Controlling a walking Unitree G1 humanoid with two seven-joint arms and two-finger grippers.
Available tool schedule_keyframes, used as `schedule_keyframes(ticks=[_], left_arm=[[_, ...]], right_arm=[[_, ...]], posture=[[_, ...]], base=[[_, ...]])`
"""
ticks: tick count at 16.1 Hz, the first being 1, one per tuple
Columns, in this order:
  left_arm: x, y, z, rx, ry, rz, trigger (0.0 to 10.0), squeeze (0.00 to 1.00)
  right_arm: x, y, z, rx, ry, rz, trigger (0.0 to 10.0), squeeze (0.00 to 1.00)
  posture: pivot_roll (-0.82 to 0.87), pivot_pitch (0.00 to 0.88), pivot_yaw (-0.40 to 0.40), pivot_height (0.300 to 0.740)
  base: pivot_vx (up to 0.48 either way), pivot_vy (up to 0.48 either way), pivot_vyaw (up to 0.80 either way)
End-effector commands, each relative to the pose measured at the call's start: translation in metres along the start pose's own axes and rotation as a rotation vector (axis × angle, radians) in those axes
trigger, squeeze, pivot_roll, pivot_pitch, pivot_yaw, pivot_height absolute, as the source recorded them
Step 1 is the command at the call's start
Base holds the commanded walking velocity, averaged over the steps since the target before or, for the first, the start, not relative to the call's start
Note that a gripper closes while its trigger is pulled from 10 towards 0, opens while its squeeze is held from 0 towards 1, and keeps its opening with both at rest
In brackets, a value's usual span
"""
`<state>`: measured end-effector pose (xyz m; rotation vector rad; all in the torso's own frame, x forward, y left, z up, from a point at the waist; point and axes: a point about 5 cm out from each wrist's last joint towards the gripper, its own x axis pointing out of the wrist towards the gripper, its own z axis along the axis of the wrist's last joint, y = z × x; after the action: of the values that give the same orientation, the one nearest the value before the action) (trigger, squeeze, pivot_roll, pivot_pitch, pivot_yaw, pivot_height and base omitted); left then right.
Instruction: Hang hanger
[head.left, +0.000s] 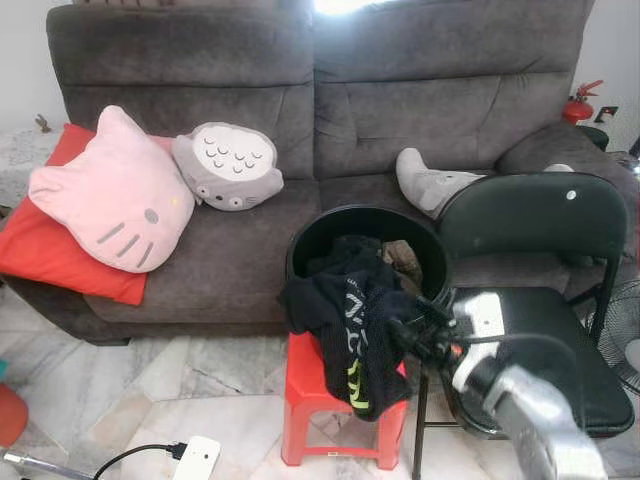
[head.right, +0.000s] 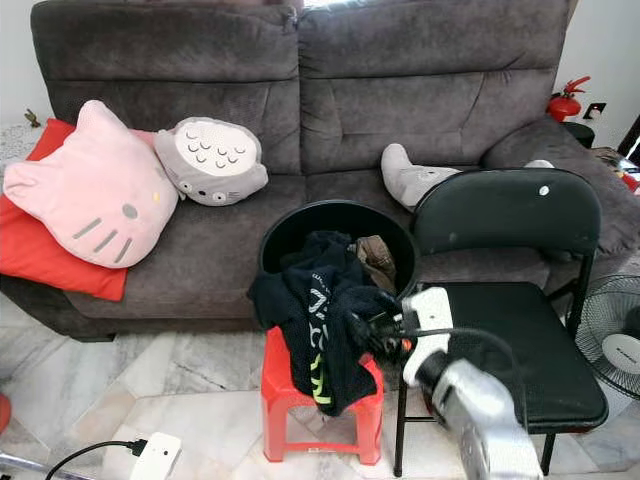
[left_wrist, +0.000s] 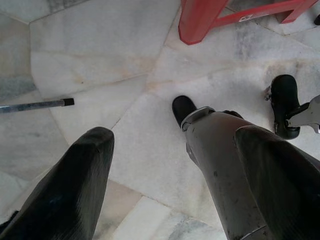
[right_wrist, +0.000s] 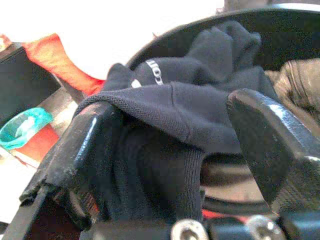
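Note:
A black garment (head.left: 350, 320) with white and yellow print spills over the front rim of a round black basket (head.left: 370, 212), which stands on a small red stool (head.left: 300, 385). My right gripper (head.left: 405, 335) is at the garment's right side, level with the basket's front wall. In the right wrist view the right gripper (right_wrist: 170, 105) is open, with a fold of the black cloth (right_wrist: 175, 115) lying between its fingers and draped over one finger (right_wrist: 80, 145). My left gripper (left_wrist: 175, 135) hangs open over the marble floor (left_wrist: 100, 50).
A black folding chair (head.left: 530, 215) stands right beside the stool, under my right arm. Behind is a grey sofa (head.left: 250, 250) with a pink cat cushion (head.left: 115, 200) and a grey owl cushion (head.left: 228, 165). A fan (head.right: 615, 335) stands far right; the white camera mount on my left arm is above the floor.

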<state>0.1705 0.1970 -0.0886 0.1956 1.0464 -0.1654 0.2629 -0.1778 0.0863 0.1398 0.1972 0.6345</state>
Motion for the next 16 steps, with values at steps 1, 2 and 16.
schedule_keyframes(ticks=[1,2,16], left_arm=[[-0.001,0.002,-0.002,-0.004,0.003,0.007,10.0,0.00],[-0.001,0.002,-0.002,-0.003,0.003,0.006,10.0,0.00],[-0.001,0.002,-0.002,0.008,0.007,-0.005,10.0,0.00]], right_arm=[[0.003,0.002,0.006,-0.021,-0.017,0.036,10.0,0.00],[0.005,0.001,0.007,-0.035,-0.014,0.059,10.0,0.00],[-0.023,0.004,-0.027,-0.233,0.335,0.171,10.0,0.00]], posture=[[-0.07,0.000,0.036,0.740],[-0.06,0.000,0.038,0.740],[-0.07,0.000,0.041,0.740]], base=[[0.000,0.000,0.00],[0.000,0.000,0.00],[0.000,0.000,0.00]])
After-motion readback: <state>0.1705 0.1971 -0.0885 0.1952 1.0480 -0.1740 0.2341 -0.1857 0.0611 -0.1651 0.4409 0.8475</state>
